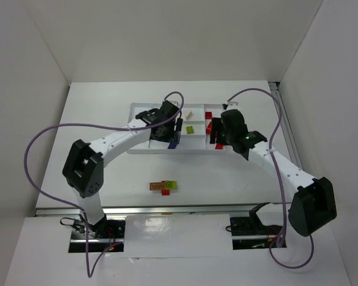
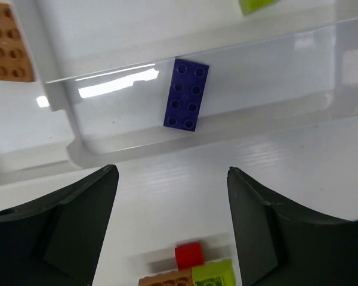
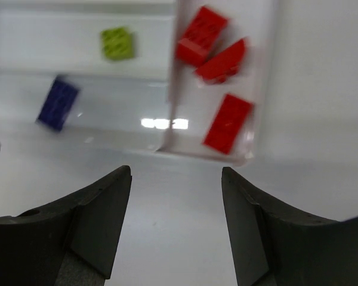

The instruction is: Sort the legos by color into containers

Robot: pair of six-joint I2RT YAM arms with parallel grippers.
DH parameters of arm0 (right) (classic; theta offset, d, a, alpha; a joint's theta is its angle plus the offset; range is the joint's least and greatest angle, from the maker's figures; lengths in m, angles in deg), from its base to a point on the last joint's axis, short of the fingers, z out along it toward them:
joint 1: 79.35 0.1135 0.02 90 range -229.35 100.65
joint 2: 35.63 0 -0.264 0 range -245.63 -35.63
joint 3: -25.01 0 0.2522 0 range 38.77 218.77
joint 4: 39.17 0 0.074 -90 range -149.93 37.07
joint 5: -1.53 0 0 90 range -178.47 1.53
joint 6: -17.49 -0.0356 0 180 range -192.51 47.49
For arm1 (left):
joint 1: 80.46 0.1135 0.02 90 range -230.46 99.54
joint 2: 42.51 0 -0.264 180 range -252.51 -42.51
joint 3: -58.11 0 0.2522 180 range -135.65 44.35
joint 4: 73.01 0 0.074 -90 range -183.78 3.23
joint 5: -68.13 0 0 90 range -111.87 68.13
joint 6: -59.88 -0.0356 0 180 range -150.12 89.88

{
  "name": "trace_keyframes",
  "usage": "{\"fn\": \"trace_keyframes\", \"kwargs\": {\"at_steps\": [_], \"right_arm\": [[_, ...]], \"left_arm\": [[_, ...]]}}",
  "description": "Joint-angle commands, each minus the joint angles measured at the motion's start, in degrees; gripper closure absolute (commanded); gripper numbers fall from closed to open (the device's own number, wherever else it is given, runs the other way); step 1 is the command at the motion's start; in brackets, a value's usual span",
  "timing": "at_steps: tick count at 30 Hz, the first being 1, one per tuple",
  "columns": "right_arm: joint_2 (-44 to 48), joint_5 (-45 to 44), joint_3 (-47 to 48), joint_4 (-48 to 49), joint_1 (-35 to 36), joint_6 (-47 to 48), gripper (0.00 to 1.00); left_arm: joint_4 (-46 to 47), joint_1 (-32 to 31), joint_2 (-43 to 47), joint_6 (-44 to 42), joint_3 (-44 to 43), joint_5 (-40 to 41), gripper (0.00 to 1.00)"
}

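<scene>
Lying in tray [image 2: 107, 143]: 1 purple lego [image 2: 186, 95], 4 red legos [image 3: 228, 123]

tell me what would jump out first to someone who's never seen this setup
The left gripper and right gripper hover open and empty at the near edge of a white tray. Four red bricks lie in a right end section, and a lone blue-purple brick lies in the nearest long slot. A small cluster of red, orange-brown and lime bricks sits unsorted on the table in front of the tray.
</scene>
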Motion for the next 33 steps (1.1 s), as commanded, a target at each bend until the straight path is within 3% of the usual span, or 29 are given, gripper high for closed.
{"fn": "trace_keyframes", "kwargs": {"at_steps": [1,4,6,11,13,16,19,25,33], "right_arm": [[3.18,7.43,-2.76,3.77,9.34,3.5,0.3],[3.18,8.84,-4.08,5.1,18.74,6.84,0.29],[3.18,9.46,-4.09,5.71,23.51,8.86,0.18],[-0.23,12.43,-2.69,5.02,35.63,16.33,0.15],[-2.61,16.55,-0.24,2.65,37.5,20.01,0.07],[-7.27,19.21,1.79,0.71,39.44,22.22,0.04],[-9.3,14.33,2.41,2.36,42.07,23.81,0.03],[-13.06,9.9,2.41,6.24,42.6,25.48,0.03],[-16.51,7.19,2.68,7.56,42.6,26.71,0.15]], "left_arm": [[-2.41,0.7,9.31,0.3,0.65,2.83,0.15],[-4.87,3.86,13.35,0.3,0.66,2.83,0.15],[-6.1,7.29,15.29,0.3,1.18,1.96,0.15],[-4.71,13.18,21.0,-0.22,3.64,-2.7,0.15],[-4.7,13.97,21.71,-0.75,3.64,-2.7,0.17],[-4.7,15.29,21.71,-0.75,4.17,-3.4,0.17],[-4.09,16.09,22.23,-0.22,5.48,-6.48,0.17],[-3.56,18.46,22.85,-0.22,6.81,-6.48,0.17],[-3.03,19.69,23.38,-0.22,7.86,-7.01,0.17]]}}
